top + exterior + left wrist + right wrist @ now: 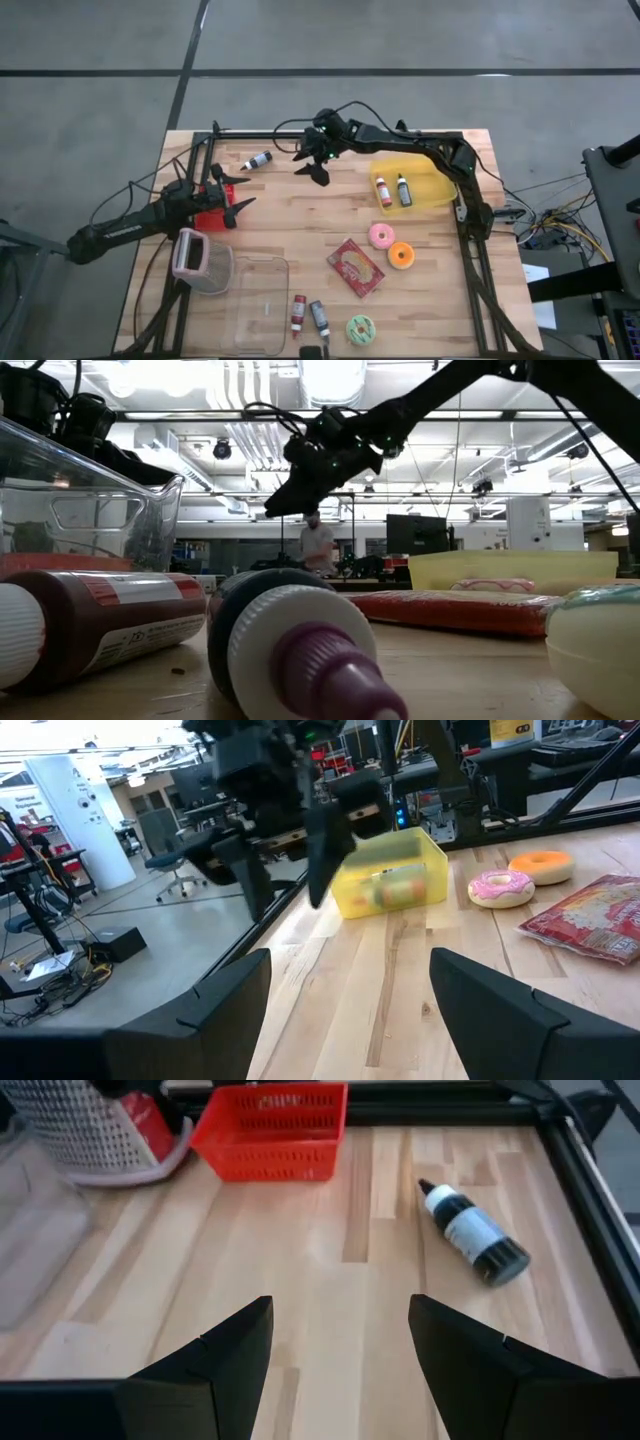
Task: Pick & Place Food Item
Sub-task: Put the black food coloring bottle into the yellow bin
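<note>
Right gripper (318, 168): upper centre of the high view, hanging above bare counter (300, 215); fingers (215, 1360) apart, nothing between them.
Left gripper (237, 192): left of centre in the high view, over the red basket (213, 217); fingers (225, 1005) spread wide, empty.
Dark bottle (257, 160): lies on its side near the counter's upper edge, left of the right gripper and apart from it.
Yellow bin (427, 187): upper right, near the frame rail, holding 2 small bottles.
Donuts: pink donut (381, 236) and orange donut (401, 256), right of centre, just beside each other.
Red packet (355, 268): below centre.
Open room: a bare strip of wood between basket and bin.
Lower edge: clear tub (255, 305), 2 bottles (308, 316) and green donut (360, 329).
</note>
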You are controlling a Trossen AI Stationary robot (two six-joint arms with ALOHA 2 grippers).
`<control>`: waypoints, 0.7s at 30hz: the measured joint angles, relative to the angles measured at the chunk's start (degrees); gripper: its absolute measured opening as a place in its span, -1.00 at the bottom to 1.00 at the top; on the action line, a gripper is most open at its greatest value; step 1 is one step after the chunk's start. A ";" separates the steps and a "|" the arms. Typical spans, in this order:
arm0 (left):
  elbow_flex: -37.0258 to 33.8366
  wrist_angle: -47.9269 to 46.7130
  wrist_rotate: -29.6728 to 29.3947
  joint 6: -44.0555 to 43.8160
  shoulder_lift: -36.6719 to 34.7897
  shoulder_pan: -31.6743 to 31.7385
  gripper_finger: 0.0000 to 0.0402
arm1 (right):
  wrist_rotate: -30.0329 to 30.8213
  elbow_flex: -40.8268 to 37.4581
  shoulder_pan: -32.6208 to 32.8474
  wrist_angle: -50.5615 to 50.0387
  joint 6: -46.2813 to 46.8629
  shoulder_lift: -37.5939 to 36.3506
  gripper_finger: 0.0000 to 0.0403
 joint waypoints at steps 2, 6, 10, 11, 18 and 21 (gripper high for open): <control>0.00 -0.01 -0.02 0.00 -0.03 0.00 0.38 | 1.75 -1.97 0.43 1.08 -0.01 -1.55 0.15; 0.00 0.01 -0.04 0.00 0.14 0.00 0.38 | 3.18 -7.41 1.23 7.70 0.34 -4.72 0.15; 0.00 -0.02 -0.16 0.00 0.67 0.00 0.38 | 5.58 -15.34 2.02 17.30 0.85 -8.38 0.15; 0.00 -0.05 -0.21 -0.01 0.77 0.00 0.38 | 7.11 -17.67 2.33 19.72 1.58 -9.49 0.15; 0.00 -0.03 -0.32 0.00 1.15 -0.02 0.38 | 12.15 -34.07 3.64 32.81 3.40 -18.47 0.15; 0.00 -0.03 -0.37 0.00 1.19 -0.03 0.38 | 12.31 -38.86 3.67 34.38 4.37 -22.08 0.15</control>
